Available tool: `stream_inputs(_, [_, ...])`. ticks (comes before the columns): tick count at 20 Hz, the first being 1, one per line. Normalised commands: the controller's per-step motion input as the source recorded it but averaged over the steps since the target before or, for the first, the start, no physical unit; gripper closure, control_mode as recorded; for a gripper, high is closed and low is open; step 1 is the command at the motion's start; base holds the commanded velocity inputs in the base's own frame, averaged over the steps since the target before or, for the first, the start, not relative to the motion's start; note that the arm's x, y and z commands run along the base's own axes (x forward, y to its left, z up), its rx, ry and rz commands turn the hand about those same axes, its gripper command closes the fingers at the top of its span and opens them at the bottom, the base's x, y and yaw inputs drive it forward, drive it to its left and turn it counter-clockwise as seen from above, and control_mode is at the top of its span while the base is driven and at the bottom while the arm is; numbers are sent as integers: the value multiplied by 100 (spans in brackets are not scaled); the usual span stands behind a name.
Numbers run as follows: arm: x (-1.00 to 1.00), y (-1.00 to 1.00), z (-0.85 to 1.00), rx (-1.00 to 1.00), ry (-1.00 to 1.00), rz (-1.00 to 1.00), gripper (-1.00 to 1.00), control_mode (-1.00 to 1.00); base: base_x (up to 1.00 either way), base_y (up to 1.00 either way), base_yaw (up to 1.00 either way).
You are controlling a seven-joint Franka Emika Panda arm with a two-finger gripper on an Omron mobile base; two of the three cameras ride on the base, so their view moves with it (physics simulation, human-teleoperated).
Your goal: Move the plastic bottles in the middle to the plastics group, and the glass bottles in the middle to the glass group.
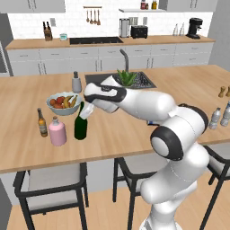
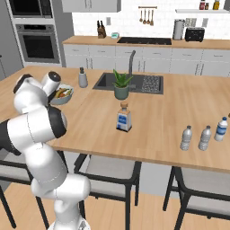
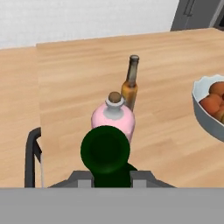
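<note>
My gripper (image 1: 86,110) is shut on the neck of the tall dark green wine bottle (image 1: 81,126), which stands upright near the counter's front left. In the hand view the green bottle (image 3: 105,154) sits between my fingertips (image 3: 83,177). Just left of it are the squat pink flask (image 1: 57,131) and the slim brown beer bottle (image 1: 42,122); both show beyond it as the flask (image 3: 113,114) and beer bottle (image 3: 130,87). The clear blue-labelled bottle with tan stopper (image 2: 123,117) stands mid-counter. Three pale plastic bottles (image 2: 205,137) stand together at the right end.
A fruit bowl (image 1: 64,103) sits just behind the green bottle, with a grey dispenser (image 1: 77,83) further back. A potted plant (image 2: 121,85) stands by the sink (image 2: 146,83). Two brown shakers (image 1: 224,91) are far right. Stools (image 1: 49,184) line the counter's front edge.
</note>
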Motion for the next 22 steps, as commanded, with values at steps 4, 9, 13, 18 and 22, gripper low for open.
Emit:
stream_inputs(4, [1,3,1,-9,0,1,100,-100,0,0,0])
stream_inputs(9, [0,7,0,-1,0,2,100,-100,0,0,0])
stream_inputs(13, [3,0,7,0,0,2,100,-100,0,0,0])
stream_inputs(18, [3,0,4,0,0,0,100,-100,0,0,0])
stream_inputs(22, [10,0,0,0,0,0,100,-100,0,0,0])
